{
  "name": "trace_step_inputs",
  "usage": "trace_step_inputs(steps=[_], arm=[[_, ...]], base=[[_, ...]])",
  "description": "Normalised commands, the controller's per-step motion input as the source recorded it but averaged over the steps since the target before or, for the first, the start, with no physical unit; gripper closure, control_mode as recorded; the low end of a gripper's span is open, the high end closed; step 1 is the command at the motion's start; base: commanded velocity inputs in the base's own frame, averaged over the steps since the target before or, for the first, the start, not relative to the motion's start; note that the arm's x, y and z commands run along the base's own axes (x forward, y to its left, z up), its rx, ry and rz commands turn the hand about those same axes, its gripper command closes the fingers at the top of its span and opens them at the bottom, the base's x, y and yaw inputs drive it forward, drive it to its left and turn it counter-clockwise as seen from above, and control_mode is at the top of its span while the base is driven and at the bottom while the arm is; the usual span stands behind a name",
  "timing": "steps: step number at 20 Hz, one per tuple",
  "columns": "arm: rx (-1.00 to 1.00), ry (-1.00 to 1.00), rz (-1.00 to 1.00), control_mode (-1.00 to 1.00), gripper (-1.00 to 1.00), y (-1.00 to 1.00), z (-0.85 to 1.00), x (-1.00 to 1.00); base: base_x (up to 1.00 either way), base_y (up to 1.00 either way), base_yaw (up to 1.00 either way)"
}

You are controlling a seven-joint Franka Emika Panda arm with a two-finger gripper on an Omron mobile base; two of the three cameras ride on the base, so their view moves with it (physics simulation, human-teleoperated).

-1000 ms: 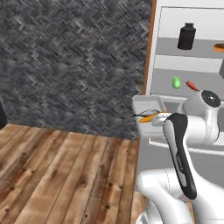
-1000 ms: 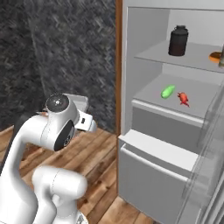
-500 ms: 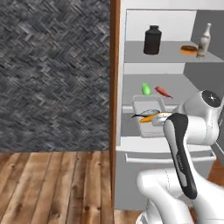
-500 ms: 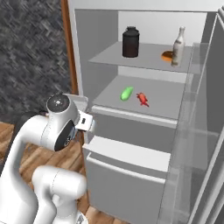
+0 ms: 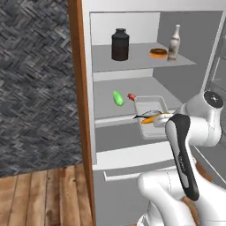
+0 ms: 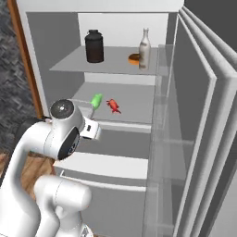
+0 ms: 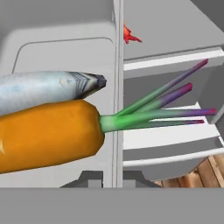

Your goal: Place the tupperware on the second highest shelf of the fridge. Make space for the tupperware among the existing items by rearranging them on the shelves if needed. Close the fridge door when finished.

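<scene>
My gripper (image 7: 112,178) is shut on the side wall of the tupperware (image 7: 61,48), a pale clear tub holding an orange carrot (image 7: 43,135) and a silver fish (image 7: 43,92). In the left base view the tupperware (image 5: 152,115) hangs just in front of the right part of the second highest shelf (image 5: 106,111), near its pale lip. A green vegetable (image 5: 118,98) and a small red item (image 5: 131,96) lie on that shelf. The shelf above carries a black jar (image 5: 120,44), a doughnut (image 5: 158,53) and a white bottle (image 5: 175,43). The fridge door (image 6: 203,129) stands open.
The door's clear rack bins (image 6: 162,115) run along the right side of the opening. A wood-brown side panel (image 5: 79,88) borders the fridge on the left, beside a dark patterned wall (image 5: 31,79). Below the shelves is the drawer front (image 5: 132,154), over a wooden floor (image 5: 39,198).
The whole picture has shifted: the base has swung towards the fridge, whose inside now faces both base cameras. The tupperware has stayed in the shut gripper.
</scene>
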Motion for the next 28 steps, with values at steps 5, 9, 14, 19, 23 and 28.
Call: trace_step_inputs(steps=[5, 9, 14, 19, 23, 28], arm=[[0.00, 0.00, 0.00, 1.00, 1.00, 0.00, 0.00, 0.00], [0.00, 0.00, 0.00, 1.00, 1.00, 0.00, 0.00, 0.00], [0.00, 0.00, 0.00, 1.00, 1.00, 0.00, 0.00, 0.00], [-0.03, 0.01, -0.17, -1.00, 1.00, 0.00, -0.49, 0.39], [-0.02, 0.04, -0.15, -1.00, 1.00, 0.00, -0.39, 0.46], [0.00, 0.04, -0.12, -1.00, 1.00, 0.00, -0.20, 0.64]], base=[[0.40, -0.25, -0.33], [0.47, -0.05, -0.28], [0.46, 0.00, -0.23], [0.00, 0.00, 0.00], [0.00, 0.00, 0.00], [0.00, 0.00, 0.00]])
